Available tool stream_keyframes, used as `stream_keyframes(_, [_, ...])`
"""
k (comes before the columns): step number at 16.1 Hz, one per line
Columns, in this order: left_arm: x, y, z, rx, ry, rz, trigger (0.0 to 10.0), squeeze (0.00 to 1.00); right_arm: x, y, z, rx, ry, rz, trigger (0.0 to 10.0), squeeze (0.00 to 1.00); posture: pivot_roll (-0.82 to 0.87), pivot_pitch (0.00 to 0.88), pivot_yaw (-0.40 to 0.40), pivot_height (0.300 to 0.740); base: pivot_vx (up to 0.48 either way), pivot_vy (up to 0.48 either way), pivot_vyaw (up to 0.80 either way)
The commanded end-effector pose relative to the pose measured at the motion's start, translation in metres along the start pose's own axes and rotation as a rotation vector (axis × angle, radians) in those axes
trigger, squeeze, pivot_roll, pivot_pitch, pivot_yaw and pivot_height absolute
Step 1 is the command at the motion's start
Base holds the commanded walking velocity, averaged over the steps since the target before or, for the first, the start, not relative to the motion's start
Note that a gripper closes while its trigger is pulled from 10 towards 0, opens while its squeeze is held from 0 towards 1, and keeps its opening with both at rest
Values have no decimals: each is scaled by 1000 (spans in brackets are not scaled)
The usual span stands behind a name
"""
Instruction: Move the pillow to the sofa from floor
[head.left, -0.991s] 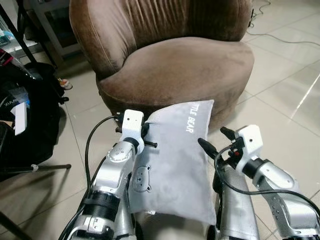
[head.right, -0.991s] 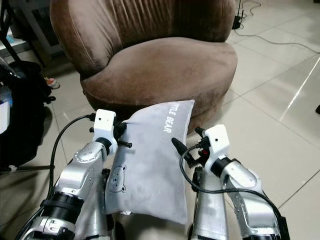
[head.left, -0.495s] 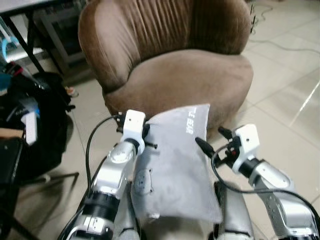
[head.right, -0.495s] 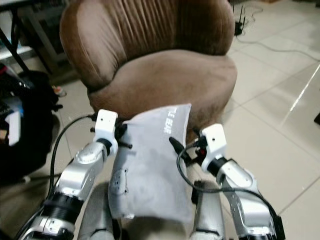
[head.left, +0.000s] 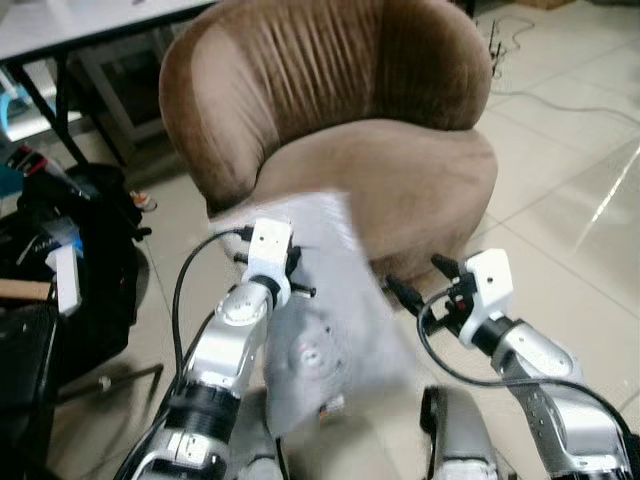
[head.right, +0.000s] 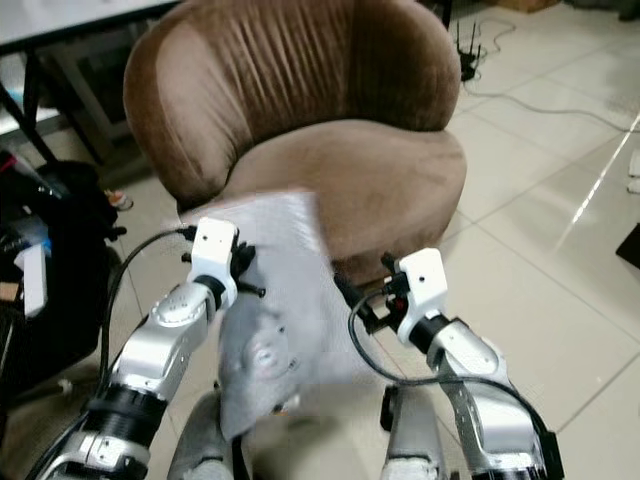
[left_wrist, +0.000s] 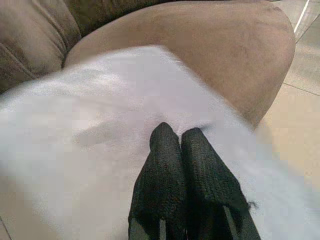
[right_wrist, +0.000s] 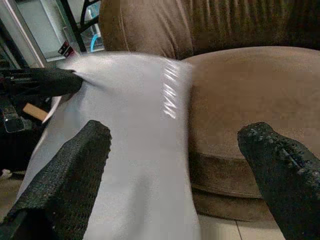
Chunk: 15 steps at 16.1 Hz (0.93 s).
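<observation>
A grey pillow, blurred by motion, hangs in front of the brown round sofa, its upper edge level with the seat's front rim. My left gripper is shut on the pillow's upper left part; in the left wrist view both black fingers press together into the fabric. My right gripper stands open to the right of the pillow, apart from it. The right wrist view has the pillow in front of the widely spread fingers.
A black bag and chair parts crowd the floor on the left. Table legs stand behind them. A cable runs over the tiles at the back right. Bare tiled floor lies to the right of the sofa.
The pillow has swung up and to the left in the left gripper, away from the right gripper, and is now blurred. The camera has risen a little.
</observation>
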<state>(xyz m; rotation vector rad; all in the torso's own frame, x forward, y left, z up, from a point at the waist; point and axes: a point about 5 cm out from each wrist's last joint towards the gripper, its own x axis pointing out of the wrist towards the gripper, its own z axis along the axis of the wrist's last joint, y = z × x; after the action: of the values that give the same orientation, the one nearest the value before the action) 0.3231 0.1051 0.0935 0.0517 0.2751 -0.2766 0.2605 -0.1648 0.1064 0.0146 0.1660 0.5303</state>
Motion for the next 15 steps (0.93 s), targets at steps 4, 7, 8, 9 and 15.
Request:
stream_keyframes(4, [1,5,20,34,-83,20,10000,0,4,1,2,-3,-9,-1,10000,0,-190,0,150,671,0,0,0])
stream_keyframes(7, [1,5,20,33,-79,19,10000,0,5,2,2,-4,-9,2,10000,0,-190,0,150,706,0,0,0])
stream_keyframes(8, [1,5,19,32,-79,19,10000,0,5,2,2,-4,-9,2,10000,0,-187,0,148,711,0,0,0])
stream_keyframes(9, [2,6,19,26,-79,17,10000,0,6,2,2,-4,-9,3,10000,0,-187,0,148,721,0,0,0])
stream_keyframes(15, [2,9,20,29,-82,33,10000,0,8,0,2,-12,-9,-2,10000,0,-186,0,146,740,0,0,0])
